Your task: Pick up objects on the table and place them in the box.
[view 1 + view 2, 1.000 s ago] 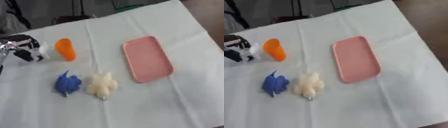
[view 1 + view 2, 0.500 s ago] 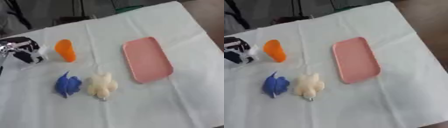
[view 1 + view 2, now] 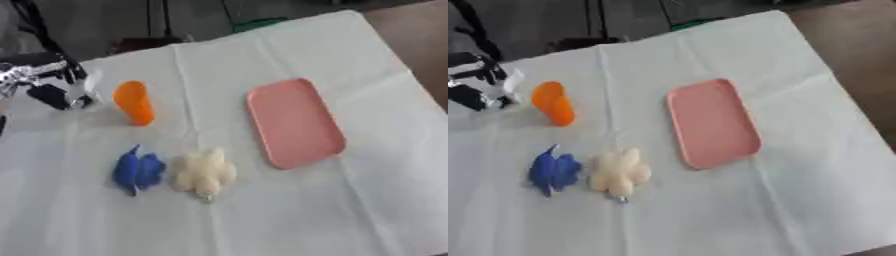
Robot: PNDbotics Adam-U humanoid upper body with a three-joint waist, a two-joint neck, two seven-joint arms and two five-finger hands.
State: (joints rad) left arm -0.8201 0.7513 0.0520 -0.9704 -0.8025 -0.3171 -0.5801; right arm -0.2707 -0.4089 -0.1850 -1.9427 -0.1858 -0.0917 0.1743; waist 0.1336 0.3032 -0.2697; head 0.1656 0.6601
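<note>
Left hand (image 3: 44, 82) hovering at table's (image 3: 367, 60) left edge beside orange object (image 3: 134, 102); fingers' spread impossible to tell. Blue toy (image 3: 136, 170), cream toy (image 3: 204, 172) lying near pink tray (image 3: 293, 122).

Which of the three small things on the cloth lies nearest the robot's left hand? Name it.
The orange object. It sits just right of the left hand, at the table's far left, while the blue toy and the cream toy lie side by side nearer the camera.

— Where do your two views look from?
— Both eyes look steeply down on your table (image 3: 367, 210), side by side.
— Shared ground?
— Nearly all: the pink tray (image 3: 294, 122) sits further left in your right eye.
</note>
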